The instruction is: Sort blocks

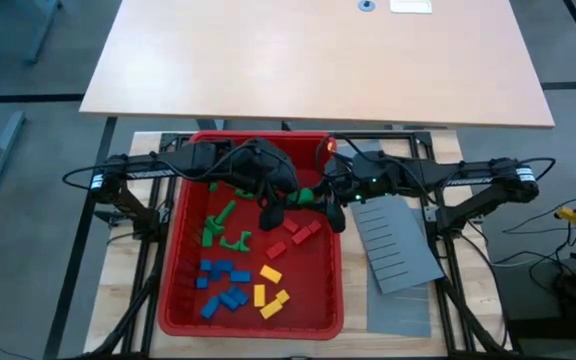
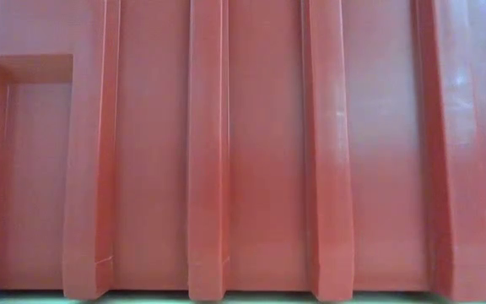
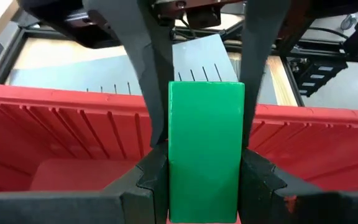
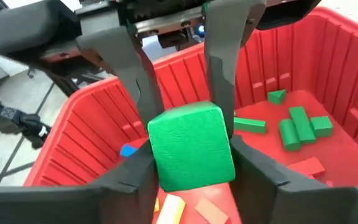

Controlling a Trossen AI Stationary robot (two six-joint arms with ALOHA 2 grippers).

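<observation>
A green block (image 1: pixel 309 195) hangs above the red bin (image 1: pixel 183 250), near its far right corner, held between both grippers. My left gripper (image 1: pixel 294 199) comes at it from the bin's left and my right gripper (image 1: pixel 323 197) from the right; both are shut on it. On the bin floor lie sorted clusters of blocks: green (image 1: pixel 224 224), blue (image 1: pixel 223 282), yellow (image 1: pixel 271 290) and red (image 1: pixel 299 232). In the right wrist view several green blocks (image 4: pixel 297 127) lie on the bin floor beyond. My left gripper pinches the green block's two long sides (image 3: pixel 174 168) between its two fingers at the end nearer its wrist, lying along the block. The block is lifted clear of the bin floor. My right gripper pinches the opposite end by its two sides (image 4: pixel 160 165) between its fingers, coming from the table's right.
A grey slotted panel (image 1: pixel 398 245) lies on the table right of the bin, with a second grey panel (image 1: pixel 404 312) nearer the front. A tan tabletop (image 1: pixel 318 60) stands beyond the far edge. The low view is filled by the bin's ribbed red wall (image 2: pixel 251 152).
</observation>
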